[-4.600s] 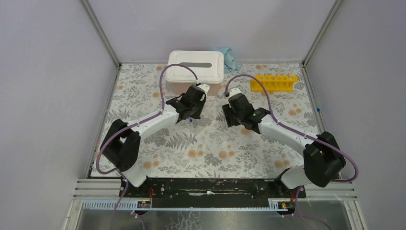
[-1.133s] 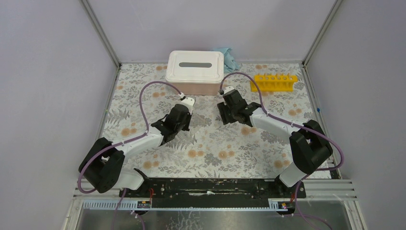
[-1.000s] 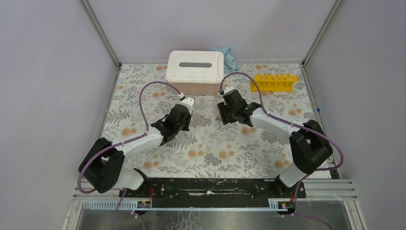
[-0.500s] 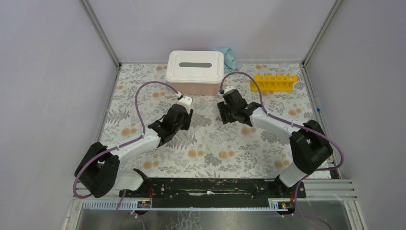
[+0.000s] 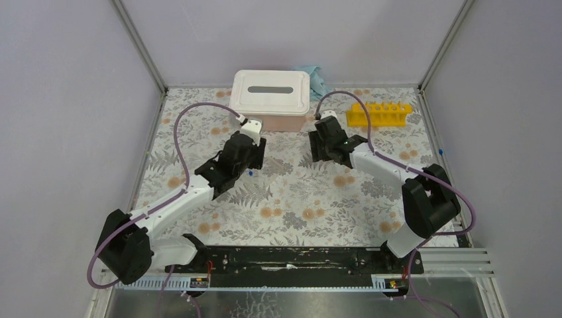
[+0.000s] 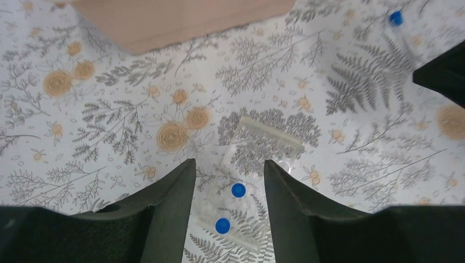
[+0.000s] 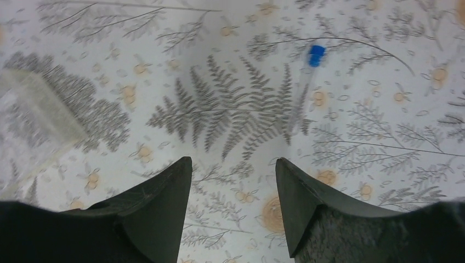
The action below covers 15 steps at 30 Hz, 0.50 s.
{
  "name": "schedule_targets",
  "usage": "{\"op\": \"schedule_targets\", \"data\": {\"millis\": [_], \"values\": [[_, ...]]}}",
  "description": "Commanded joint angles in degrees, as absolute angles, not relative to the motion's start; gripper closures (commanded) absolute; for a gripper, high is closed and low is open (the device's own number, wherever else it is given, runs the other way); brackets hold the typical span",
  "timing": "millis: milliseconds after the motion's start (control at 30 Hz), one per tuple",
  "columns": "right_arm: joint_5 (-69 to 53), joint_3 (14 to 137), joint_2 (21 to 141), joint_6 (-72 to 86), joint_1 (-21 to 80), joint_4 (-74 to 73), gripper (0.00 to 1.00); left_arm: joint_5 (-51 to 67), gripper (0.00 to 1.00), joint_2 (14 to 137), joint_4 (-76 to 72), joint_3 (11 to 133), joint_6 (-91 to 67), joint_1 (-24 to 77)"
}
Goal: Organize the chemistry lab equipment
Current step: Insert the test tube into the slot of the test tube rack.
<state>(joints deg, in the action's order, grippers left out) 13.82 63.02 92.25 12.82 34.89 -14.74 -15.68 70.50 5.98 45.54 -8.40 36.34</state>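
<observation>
My left gripper hangs open over a small clear plastic holder lying on the floral tablecloth. Two tiny blue-capped clear tubes stand in the holder between the fingers, which do not touch them. One blue cap shows from above. Ahead of my open, empty right gripper a loose blue-capped tube lies flat. The long yellow test-tube rack stands at the back right. No wire ring or red-spouted bottle is in view.
A tan box with a white slotted lid stands at the back centre, close ahead of both grippers; its side shows in the left wrist view. A blue cloth lies behind it. Grey walls close in the table.
My left arm has lifted and drawn back a little to the left and its gripper has opened, leaving the tubes in the clear holder. My right gripper has shifted slightly back toward the box and opened a little more.
</observation>
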Motion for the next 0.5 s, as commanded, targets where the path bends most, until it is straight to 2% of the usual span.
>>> {"op": "schedule_targets", "data": {"millis": [0,233,467], "values": [[17.88,65.96,94.96,15.25,30.28,-14.59,0.35,-15.79,0.42,68.46,9.67,50.42,-9.08,36.12],[19.13,69.20,101.11,12.85,26.34,-14.59,0.35,-11.40,0.36,68.32,14.01,54.39,-10.33,36.11],[17.38,70.82,105.15,12.78,23.57,-13.77,0.36,-9.58,0.35,67.41,16.82,56.23,-10.81,36.21]]}}
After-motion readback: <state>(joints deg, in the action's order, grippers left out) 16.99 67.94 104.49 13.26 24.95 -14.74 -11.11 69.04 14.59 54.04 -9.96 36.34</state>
